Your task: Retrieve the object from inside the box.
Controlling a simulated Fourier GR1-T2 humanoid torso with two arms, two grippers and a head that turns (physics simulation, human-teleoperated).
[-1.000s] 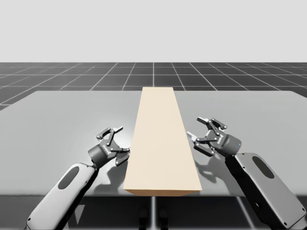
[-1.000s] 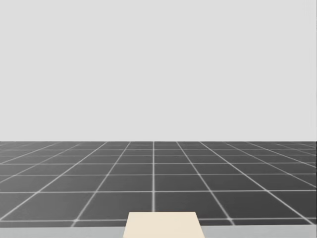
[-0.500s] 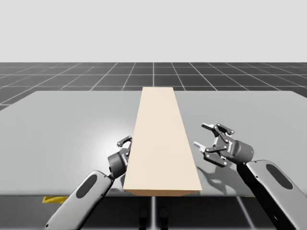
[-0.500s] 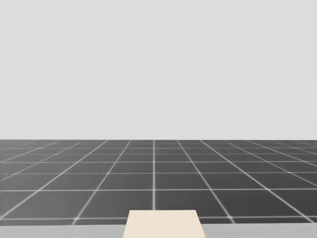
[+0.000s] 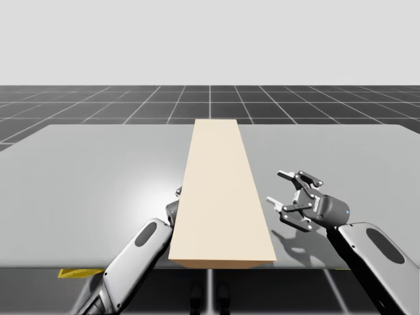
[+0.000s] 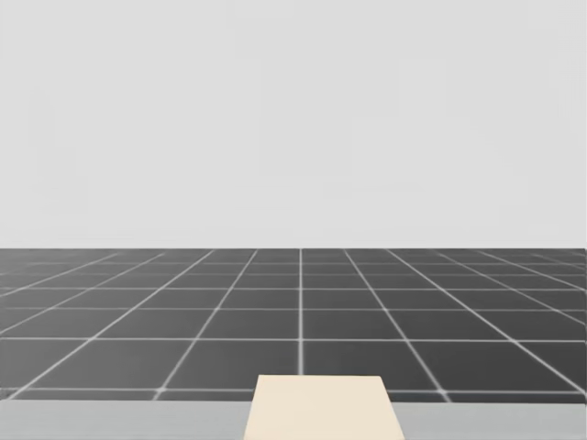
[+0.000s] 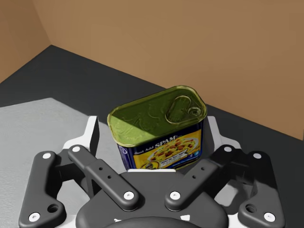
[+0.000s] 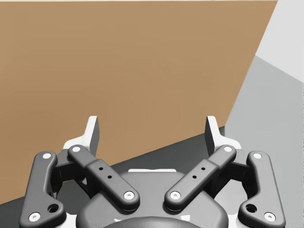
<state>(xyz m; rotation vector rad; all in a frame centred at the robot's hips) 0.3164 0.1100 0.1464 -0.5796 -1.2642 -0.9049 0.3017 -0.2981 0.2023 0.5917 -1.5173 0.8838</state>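
Your left gripper (image 7: 152, 129) is sitting open inside the tan box (image 5: 220, 190), straddling the green-topped rectangular can (image 7: 159, 118) without clamping it, so you are risking tipping it if the fingers close off-centre.

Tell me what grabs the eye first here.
The long tan box runs down the middle of the grey table. Inside it, a rectangular can with an olive-green top sits between the open fingers of my left pincer; my right pincer hangs open beside the box's right wall.
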